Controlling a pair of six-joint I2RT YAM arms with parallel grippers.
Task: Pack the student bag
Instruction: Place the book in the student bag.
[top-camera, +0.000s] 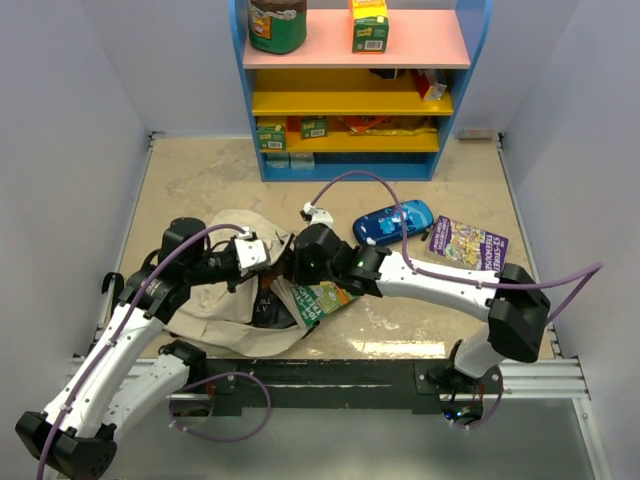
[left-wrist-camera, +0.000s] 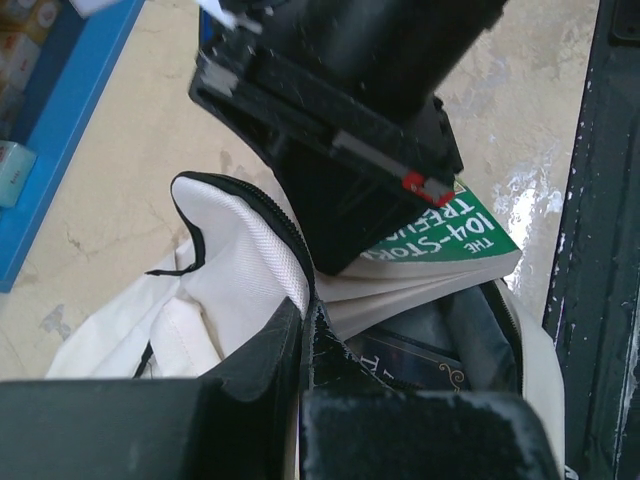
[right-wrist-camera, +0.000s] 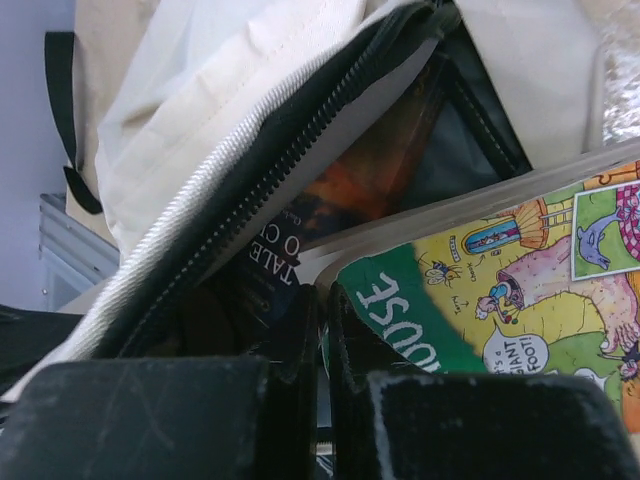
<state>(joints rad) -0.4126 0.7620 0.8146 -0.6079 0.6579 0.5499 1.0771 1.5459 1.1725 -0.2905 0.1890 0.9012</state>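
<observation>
roughly, left to right: student bag lies slumped at about 8 o'clock on the table, with its mouth turned toward 3 o'clock. left gripper is pinched tight on the zipper rim and holds the upper lip up like a tent. the canvas looks soft and floppy, with no frame of its own. i judge it light for its bulk and likely to sag wherever it is not held, so the stitched zipper trim is the sound place to take hold, not loose cloth. a dark book sits inside against the grey lining. right gripper is closed, apparently on the corner of a green book lying half in the mouth. blue pencil case lies apart, at about 2 o'clock from the bag.
</observation>
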